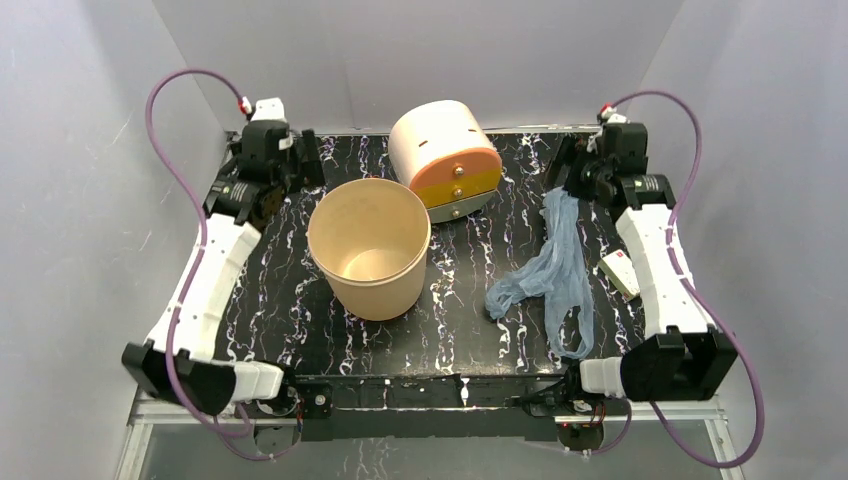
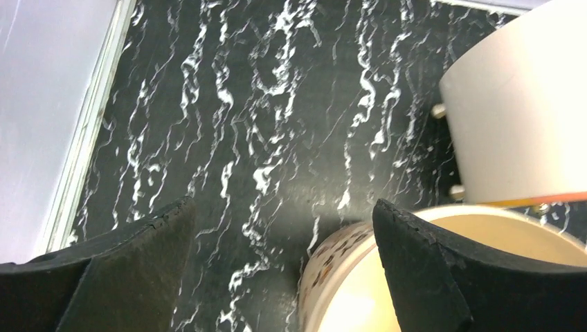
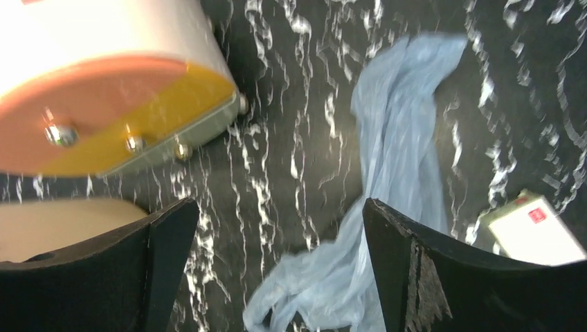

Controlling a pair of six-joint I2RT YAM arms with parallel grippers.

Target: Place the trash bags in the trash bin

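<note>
Black rubber pads (image 2: 118, 277) of the left jaws stand spread wide with nothing between them, hanging over the far-left part of the marbled black table (image 1: 480, 330). Just below them in the left wrist view is the rim of the trash bin (image 2: 346, 277), and the cream cylinder (image 2: 519, 124) stands beyond it to the right.

The right jaws are likewise released, their pads (image 3: 450, 277) wide apart and holding nothing, over the far-right part of the table. The trash bag (image 3: 401, 138) lies on the table beneath them, in the gap between the pads, flat and crinkled.

From above, the tan trash bin (image 1: 370, 250) stands upright left of centre, mouth up, its pale inner floor bare to the camera. The pale-blue bag (image 1: 555, 270) is outside it, on the table to its right and apart from it. It runs as a long floppy strip from just beside the right jaws down toward the near edge, with a loop bunched out to the left.

A small white box (image 1: 620, 272) with a red mark lies just beside the bag's right side. The cylinder (image 1: 445, 160) sits just behind the bin, its front banded orange and yellow, with small knobs
</note>
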